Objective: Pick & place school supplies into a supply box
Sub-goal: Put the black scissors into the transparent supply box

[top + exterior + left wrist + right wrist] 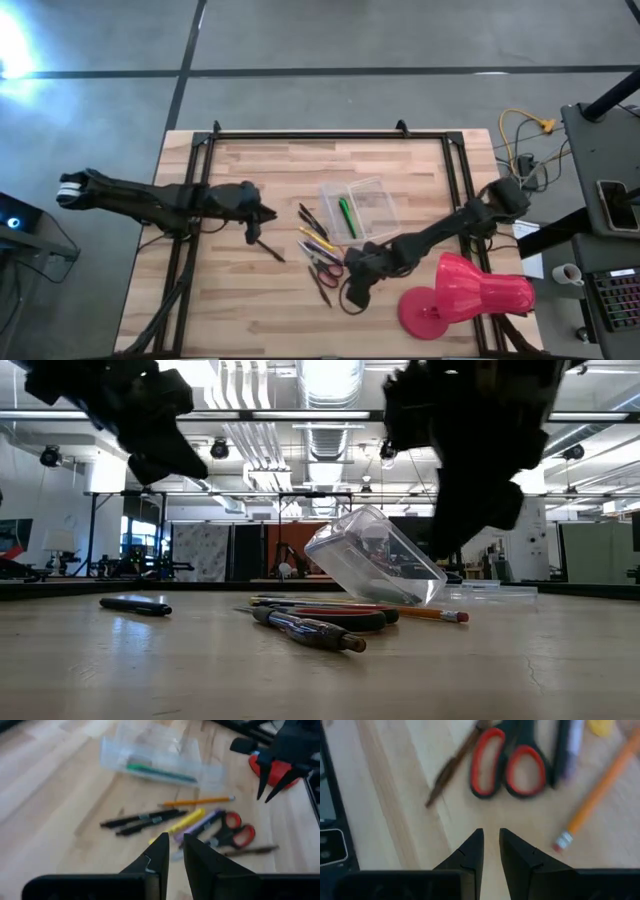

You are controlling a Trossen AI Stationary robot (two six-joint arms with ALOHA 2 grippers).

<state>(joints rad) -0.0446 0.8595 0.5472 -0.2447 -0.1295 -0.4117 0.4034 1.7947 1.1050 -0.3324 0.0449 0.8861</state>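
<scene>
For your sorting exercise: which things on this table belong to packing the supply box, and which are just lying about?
Job: supply box; green pen inside it; scissors; orange pencil; yellow pen; black pens.
Lying about: pink lamp-shaped object; cables.

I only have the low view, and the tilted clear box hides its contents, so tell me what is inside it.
Observer: From above, one green pen lies in the supply box.
Operator: Now place the right gripper for me.
Observer: The right gripper hangs just short of the red-handled scissors, holding nothing.
Operator: And the left one.
Observer: The left gripper is empty, left of the loose pens; a dark pen lies alone beside it.
</scene>
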